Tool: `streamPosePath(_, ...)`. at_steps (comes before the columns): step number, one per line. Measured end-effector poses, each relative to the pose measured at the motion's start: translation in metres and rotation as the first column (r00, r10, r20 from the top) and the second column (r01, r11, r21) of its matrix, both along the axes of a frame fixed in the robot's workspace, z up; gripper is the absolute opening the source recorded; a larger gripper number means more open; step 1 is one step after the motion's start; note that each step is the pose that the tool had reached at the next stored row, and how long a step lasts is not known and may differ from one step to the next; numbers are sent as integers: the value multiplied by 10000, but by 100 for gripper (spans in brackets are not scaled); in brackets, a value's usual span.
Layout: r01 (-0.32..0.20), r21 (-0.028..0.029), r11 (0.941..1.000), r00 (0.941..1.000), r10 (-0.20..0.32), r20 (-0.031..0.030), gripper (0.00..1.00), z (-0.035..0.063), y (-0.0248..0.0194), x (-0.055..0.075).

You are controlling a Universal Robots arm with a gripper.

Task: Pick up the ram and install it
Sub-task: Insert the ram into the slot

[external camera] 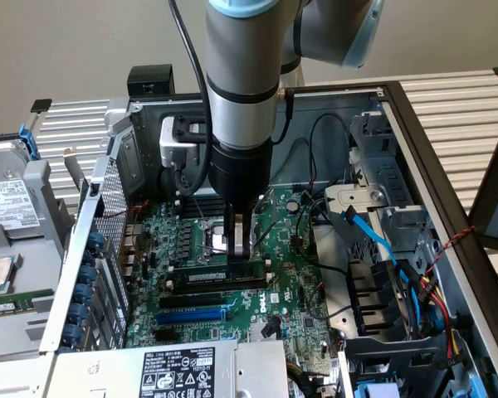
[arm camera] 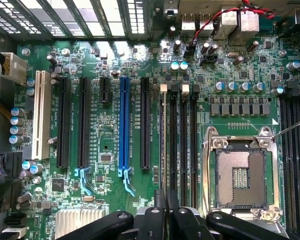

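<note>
The ram (external camera: 226,269) is a long dark-green stick with a small white label. It stands on edge along a black memory slot (external camera: 220,283) on the motherboard (external camera: 295,298) inside the open computer case. My gripper (external camera: 241,249) reaches straight down onto it and is shut on its upper edge near one end. In the wrist view the ram (arm camera: 163,135) shows edge-on as a thin line over the first of the black memory slots (arm camera: 182,140), with my gripper (arm camera: 165,212) closed over it. I cannot tell whether the stick is fully seated.
A blue slot (arm camera: 124,122) and long black slots (arm camera: 145,122) lie beside the memory slots. The bare CPU socket (arm camera: 240,177) is on the other side. Blue and black cables (external camera: 373,240) and a drive cage (external camera: 390,307) crowd the exterior view's right. The power supply (external camera: 178,369) sits in front.
</note>
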State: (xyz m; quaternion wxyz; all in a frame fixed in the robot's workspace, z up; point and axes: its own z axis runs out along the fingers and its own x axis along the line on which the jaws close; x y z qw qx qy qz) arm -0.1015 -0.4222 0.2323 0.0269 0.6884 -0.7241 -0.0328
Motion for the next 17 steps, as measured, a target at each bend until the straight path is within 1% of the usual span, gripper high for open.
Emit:
streamPosePath(1, 1, 8, 10000, 10000, -1, -4, 13, 1, -2, -1)
streamPosePath(6, 1, 11, 10000, 10000, -1, -4, 13, 0, -3, 0)
streamPosePath(7, 0, 20, 10000, 10000, 0, -5, 13, 1, -3, 0)
streamPosePath(9, -1, 90, 10000, 10000, 1, -22, 13, 0, -9, 1)
streamPosePath(11, 1, 191, 9998, 10000, 0, -51, 13, 0, -18, 1)
streamPosePath(12, 1, 230, 9997, 10000, 0, -55, 13, 0, -21, 1)
streamPosePath(13, 1, 246, 9997, 10000, 0, -57, 13, 0, -23, 0)
streamPosePath(17, 2, 248, 9997, 10000, 0, -58, 13, 0, -29, 1)
